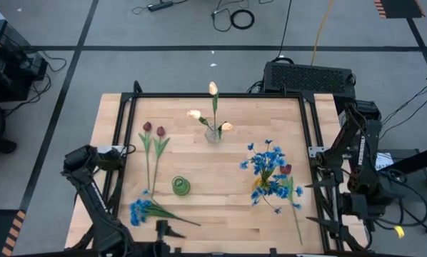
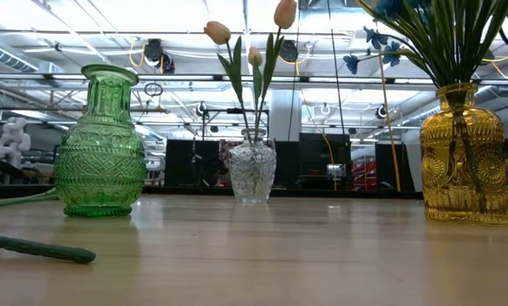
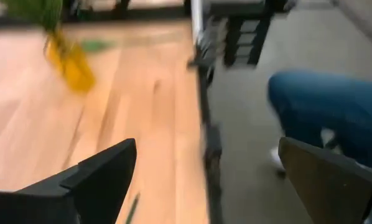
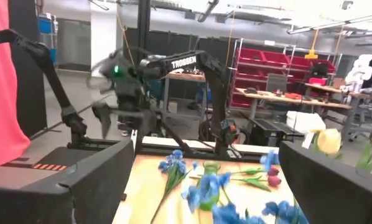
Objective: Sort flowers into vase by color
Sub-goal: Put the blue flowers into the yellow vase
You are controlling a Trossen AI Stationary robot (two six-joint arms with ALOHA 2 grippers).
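Sorting partly done; both sets of jaws wide open and empty.

The table [image 1: 199, 178] holds three vases: the clear vase [image 1: 213, 134] with cream tulips [image 1: 213, 88], the yellow vase [image 1: 260, 184] with blue flowers [image 1: 267, 163], the green vase [image 1: 181, 186] empty. Red tulips [image 1: 153, 130] and a blue sprig [image 1: 140, 211] lie loose, the sprig nearest the left jaws [image 1: 162, 230] at the table's near edge. The right jaws [image 1: 320, 203] hang beside the yellow vase, well above the table. These flowers look light, with thin bendy stems and soft blooms, so mid-stem is probably the best hold.
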